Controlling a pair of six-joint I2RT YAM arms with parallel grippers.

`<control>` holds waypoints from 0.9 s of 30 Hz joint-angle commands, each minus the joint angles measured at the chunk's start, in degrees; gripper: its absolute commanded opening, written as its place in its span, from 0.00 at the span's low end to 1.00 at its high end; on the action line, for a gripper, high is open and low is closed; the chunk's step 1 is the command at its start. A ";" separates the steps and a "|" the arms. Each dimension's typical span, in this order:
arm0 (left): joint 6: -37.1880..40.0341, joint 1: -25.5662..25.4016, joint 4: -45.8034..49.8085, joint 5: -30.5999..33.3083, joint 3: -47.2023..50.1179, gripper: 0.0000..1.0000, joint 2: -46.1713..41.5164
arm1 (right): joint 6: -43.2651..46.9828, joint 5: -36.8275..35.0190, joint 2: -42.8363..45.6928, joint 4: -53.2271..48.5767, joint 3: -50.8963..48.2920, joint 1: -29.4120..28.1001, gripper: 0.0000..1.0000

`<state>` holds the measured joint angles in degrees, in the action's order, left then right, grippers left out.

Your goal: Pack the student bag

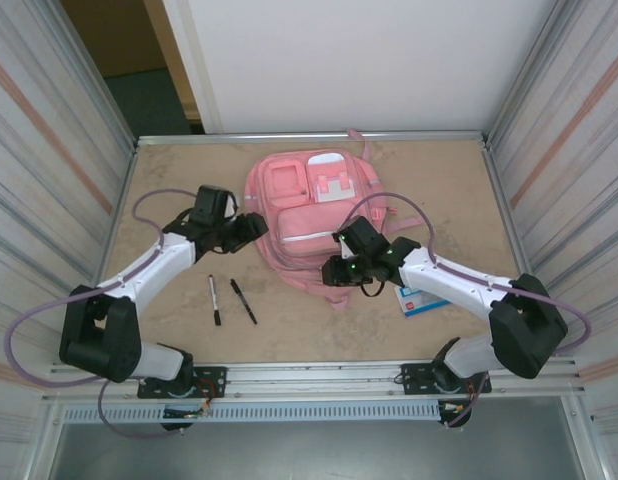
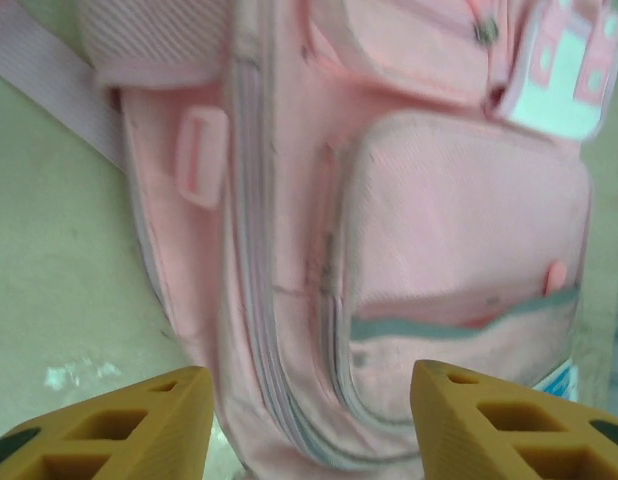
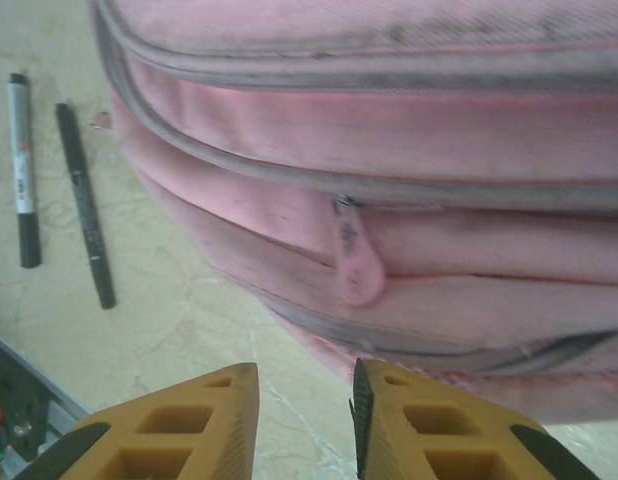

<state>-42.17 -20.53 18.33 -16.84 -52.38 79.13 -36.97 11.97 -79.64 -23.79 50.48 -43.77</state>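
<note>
The student bag [image 1: 307, 212] is a large pink backpack lying flat mid-table, front pockets up. My left gripper [image 1: 257, 228] sits at its left edge. In the left wrist view that gripper [image 2: 309, 405] stands open, its yellow fingers [image 2: 139, 425] wide apart, with the bag's [image 2: 409, 230] zipped side beyond the gap and nothing gripped. My right gripper [image 1: 335, 268] is at the bag's near edge. In the right wrist view it [image 3: 304, 405] is open a little over bare table, just short of the bag [image 3: 389, 130] and its pink zip pull [image 3: 359, 272].
A black pen and a white one with black ends lie on the table left of the bag's near edge, also visible as pens [image 3: 24, 170] [image 3: 84, 205] in the right wrist view. A blue-and-white booklet [image 1: 421, 301] lies under the right arm. Pale panels with metal rails fence the table.
</note>
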 commanded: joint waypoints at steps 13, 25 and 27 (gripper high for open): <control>-11.83 -9.79 -3.06 8.72 3.41 0.61 4.10 | 4.65 -1.51 -4.64 -6.27 7.43 2.55 0.40; -18.12 -10.15 -8.73 8.98 1.89 0.42 11.65 | 2.78 1.19 -13.73 -3.51 8.59 0.84 0.40; -17.90 -10.40 -8.66 9.42 1.69 0.25 11.12 | 2.48 0.69 -15.21 -3.83 9.14 0.04 0.39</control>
<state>-58.50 -30.63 12.58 -9.02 -48.75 90.15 -33.91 11.57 -92.90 -27.44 57.82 -42.24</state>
